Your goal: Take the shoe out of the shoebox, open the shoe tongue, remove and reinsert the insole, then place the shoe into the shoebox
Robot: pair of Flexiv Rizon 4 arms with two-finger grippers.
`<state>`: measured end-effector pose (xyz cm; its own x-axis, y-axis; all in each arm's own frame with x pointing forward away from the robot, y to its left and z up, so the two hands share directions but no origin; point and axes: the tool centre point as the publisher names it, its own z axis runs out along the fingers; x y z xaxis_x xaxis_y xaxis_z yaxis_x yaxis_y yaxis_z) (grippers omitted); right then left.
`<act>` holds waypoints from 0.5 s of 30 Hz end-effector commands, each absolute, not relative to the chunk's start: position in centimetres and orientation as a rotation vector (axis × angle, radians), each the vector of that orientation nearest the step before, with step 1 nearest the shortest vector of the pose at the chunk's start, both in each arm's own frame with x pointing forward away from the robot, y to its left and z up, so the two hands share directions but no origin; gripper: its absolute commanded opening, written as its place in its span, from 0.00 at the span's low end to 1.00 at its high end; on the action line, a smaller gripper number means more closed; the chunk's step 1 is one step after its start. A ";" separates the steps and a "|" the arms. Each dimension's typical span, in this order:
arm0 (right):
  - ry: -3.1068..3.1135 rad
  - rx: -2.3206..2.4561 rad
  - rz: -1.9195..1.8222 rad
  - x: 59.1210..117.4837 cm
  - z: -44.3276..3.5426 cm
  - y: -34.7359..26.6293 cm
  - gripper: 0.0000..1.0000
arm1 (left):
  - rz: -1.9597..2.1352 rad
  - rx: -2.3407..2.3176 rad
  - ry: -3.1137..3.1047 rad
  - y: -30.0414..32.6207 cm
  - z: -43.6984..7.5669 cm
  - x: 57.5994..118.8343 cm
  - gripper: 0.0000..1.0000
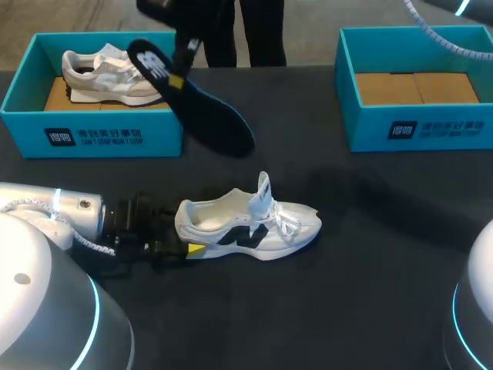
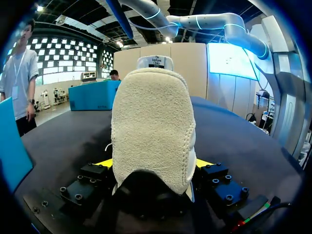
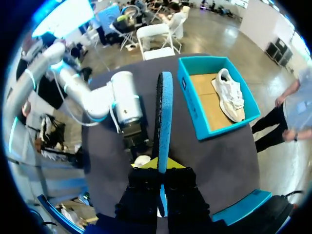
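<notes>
- On the front wall of the left shoebox [image 1: 166,142], a dark square emblem with white characters is printed. Beside it are a line of dark characters and a smaller line of letters beneath, too small to be made out with certainty.
- The same emblem and two lines of print are carried on the front wall of the right shoebox [image 1: 362,127].
- A white logo is seen at the heel end of the dark insole [image 1: 208,108].
- A dark letter-shaped emblem is borne on the side of the white shoe [image 1: 293,223].
- A white label with lines of dark print is fixed on the tongue [image 2: 155,62]; it cannot be read.
</notes>
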<state>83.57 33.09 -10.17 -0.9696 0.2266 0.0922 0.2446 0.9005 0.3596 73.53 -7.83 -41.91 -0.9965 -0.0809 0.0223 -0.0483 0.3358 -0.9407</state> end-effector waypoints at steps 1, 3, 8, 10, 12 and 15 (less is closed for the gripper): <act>-2.920 -0.444 -0.628 84.3 -8.9 32.6 0.00 | -1.789 -0.122 2.546 -7.7 -42.1 73.6 0.00; -2.851 -0.484 -0.666 84.4 -8.5 32.7 0.00 | -1.789 -0.122 2.546 -7.7 -42.1 73.6 0.00; -2.766 -0.513 -0.651 84.5 -7.6 32.9 0.00 | -1.789 -0.122 2.546 -7.7 -42.1 73.6 0.00; -2.804 -0.488 -0.632 84.6 -7.2 33.2 0.00 | -1.789 -0.122 2.546 -7.7 -42.1 73.6 0.00; -2.804 -0.488 -0.632 84.6 -7.2 33.2 0.00 | -1.789 -0.122 2.546 -7.7 -42.1 73.6 0.00; -2.804 -0.488 -0.632 84.6 -7.2 33.2 0.00 | -1.789 -0.122 2.546 -7.7 -42.1 73.6 0.00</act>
